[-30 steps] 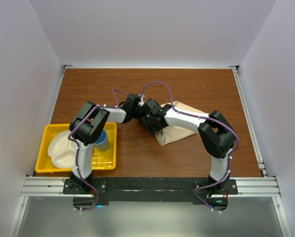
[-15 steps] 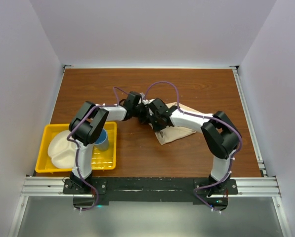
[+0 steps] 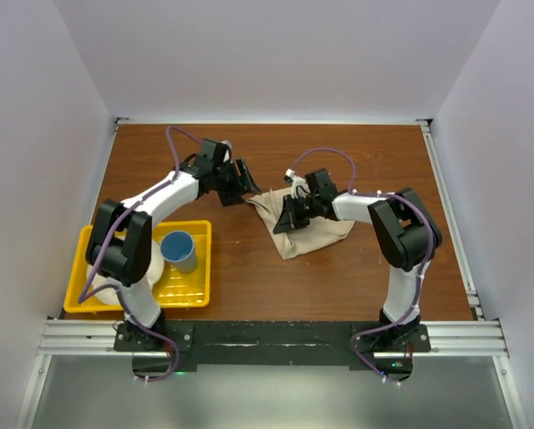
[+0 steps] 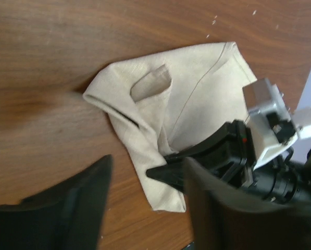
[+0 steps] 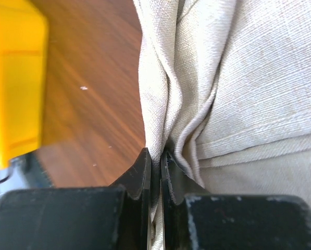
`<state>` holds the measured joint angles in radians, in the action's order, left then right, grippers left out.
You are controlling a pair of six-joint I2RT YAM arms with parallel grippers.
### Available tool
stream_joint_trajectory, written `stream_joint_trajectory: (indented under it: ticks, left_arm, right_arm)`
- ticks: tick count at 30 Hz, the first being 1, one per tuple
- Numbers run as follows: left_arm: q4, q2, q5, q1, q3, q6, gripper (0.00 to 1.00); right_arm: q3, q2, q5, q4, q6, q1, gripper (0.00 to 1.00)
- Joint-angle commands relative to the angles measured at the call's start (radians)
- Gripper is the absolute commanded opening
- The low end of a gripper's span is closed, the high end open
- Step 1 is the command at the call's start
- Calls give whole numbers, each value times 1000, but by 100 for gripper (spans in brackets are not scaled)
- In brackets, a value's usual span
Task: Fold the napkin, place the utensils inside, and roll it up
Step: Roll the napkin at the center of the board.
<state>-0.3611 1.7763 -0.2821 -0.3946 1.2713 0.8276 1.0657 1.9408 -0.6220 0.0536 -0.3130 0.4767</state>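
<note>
The beige napkin [image 3: 304,239] lies crumpled in the middle of the wooden table, with one corner pointing left. My right gripper [image 3: 286,222] is shut on a bunched fold of it; in the right wrist view the cloth [image 5: 223,78] is pinched between the two black fingers [image 5: 139,174]. My left gripper [image 3: 246,182] hangs open just left of the napkin's left corner, holding nothing. In the left wrist view the napkin [image 4: 171,99] lies ahead of my open left gripper [image 4: 145,208], with the right gripper's black tip [image 4: 163,174] on the cloth. The utensils are out of view.
A yellow tray [image 3: 186,298] stands at the near left of the table and holds a blue cup [image 3: 179,250] and a white plate [image 3: 98,281]. The tray's edge [image 5: 14,78] also shows in the right wrist view. White walls close in the table.
My left gripper has opened, let go of the napkin and swung back to the left. My right gripper has shut on the napkin fold. The napkin's left corner now lies spread further left.
</note>
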Motion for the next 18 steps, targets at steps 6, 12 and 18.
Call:
stream_joint_trajectory:
  ticks: [6, 12, 18]
  left_arm:
    - [-102, 87, -69, -61, -46, 183, 75]
    - [-78, 192, -23, -96, 3, 300, 75]
    - [-43, 201, 66, -104, -55, 487, 71]
  right_arm:
    - [-95, 179, -146, -29, 5, -53, 0]
    - [-111, 201, -173, -92, -21, -72, 0]
    - [-131, 216, -194, -158, -55, -79, 0]
